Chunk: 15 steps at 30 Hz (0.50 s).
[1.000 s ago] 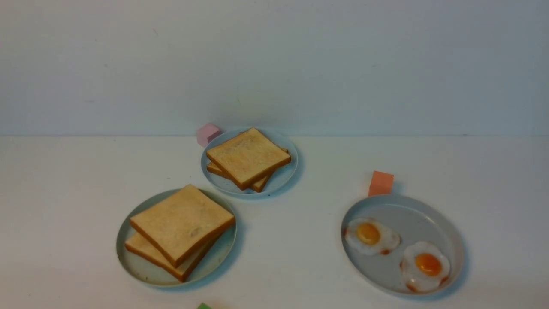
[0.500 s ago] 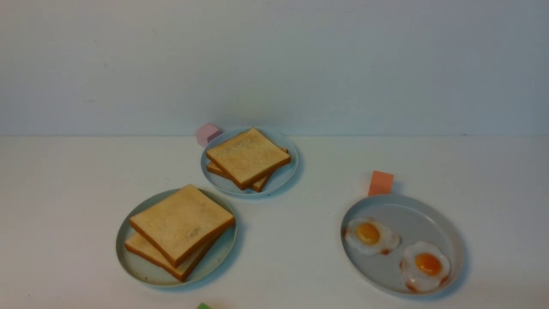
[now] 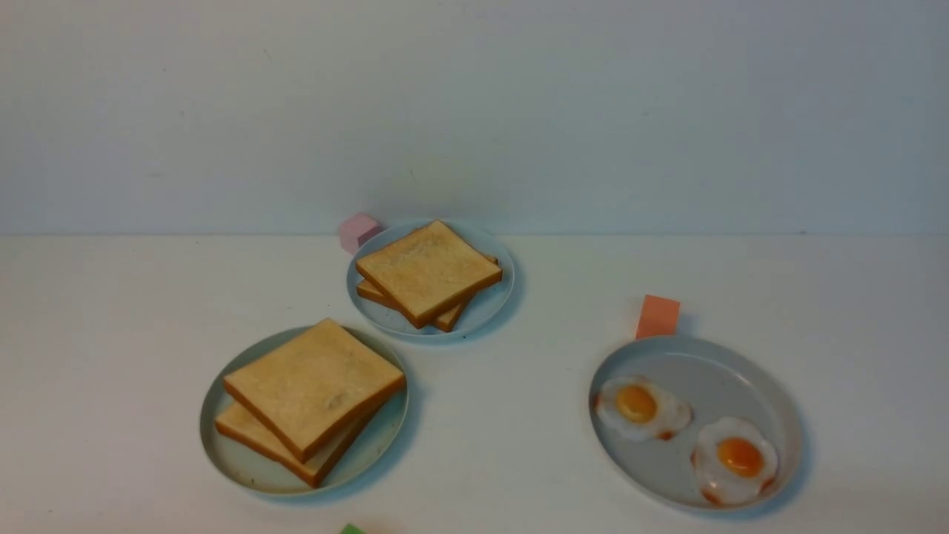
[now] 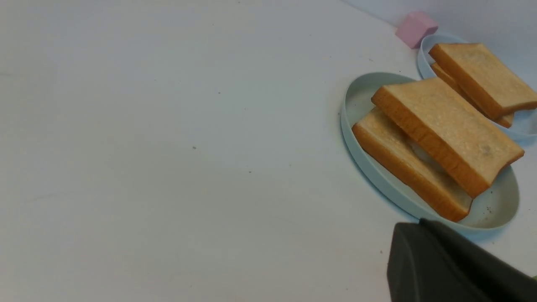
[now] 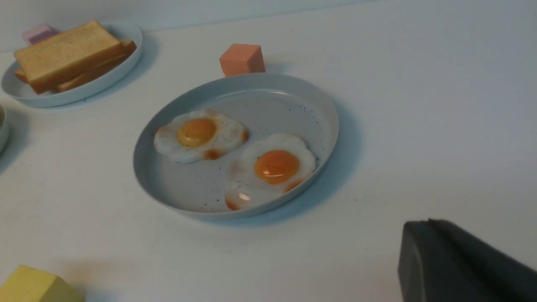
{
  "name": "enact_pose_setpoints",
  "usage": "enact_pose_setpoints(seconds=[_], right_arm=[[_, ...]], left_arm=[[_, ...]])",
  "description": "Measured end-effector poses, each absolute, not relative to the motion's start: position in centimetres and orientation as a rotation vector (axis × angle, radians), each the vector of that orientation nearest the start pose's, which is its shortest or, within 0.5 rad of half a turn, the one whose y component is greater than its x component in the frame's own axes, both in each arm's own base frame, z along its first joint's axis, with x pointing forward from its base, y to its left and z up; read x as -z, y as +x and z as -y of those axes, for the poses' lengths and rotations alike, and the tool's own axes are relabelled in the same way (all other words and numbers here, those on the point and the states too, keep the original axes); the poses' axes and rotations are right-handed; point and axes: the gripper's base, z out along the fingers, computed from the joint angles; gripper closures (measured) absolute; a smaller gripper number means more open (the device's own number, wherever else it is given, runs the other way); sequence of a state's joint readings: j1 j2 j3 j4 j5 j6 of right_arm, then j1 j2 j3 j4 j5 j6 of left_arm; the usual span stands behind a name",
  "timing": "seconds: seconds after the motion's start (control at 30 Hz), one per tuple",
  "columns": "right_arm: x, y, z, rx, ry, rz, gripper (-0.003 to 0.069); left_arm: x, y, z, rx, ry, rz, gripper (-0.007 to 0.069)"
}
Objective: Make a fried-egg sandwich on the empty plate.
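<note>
So the sandwich (image 3: 315, 389) is sitting on the green plate (image 3: 245, 475), top slice askew, with a bit of egg (image 4: 423, 153) peeking out between the slices. Left gripper (image 4: 421, 222) has its fingers pressed together, well apart from the bread, nothing pinched. Right gripper (image 5: 430, 222) is pressed together too, also empty, over by the grey plate (image 5: 180, 184) with two fried eggs, nowhere near the sandwich.

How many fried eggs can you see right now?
3: two on the grey plate, the left one and the right one, plus one barely showing between the toast slices on the green plate. More may be hidden in the other toast stack.
</note>
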<state>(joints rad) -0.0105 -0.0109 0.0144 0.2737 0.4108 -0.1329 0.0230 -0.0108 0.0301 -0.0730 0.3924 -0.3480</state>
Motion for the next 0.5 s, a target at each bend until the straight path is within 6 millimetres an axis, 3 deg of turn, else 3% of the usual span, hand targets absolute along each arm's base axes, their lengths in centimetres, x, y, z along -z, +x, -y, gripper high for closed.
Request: enact_pose_setpoints(seconds=[0.5], right_arm=[[-17.34,5.14,-0.93,-0.176,0.048,-1.885,0.0622]], left_arm=[[-16.85,5.21,0.13,0.293,-0.396,-1.863,0.0638]])
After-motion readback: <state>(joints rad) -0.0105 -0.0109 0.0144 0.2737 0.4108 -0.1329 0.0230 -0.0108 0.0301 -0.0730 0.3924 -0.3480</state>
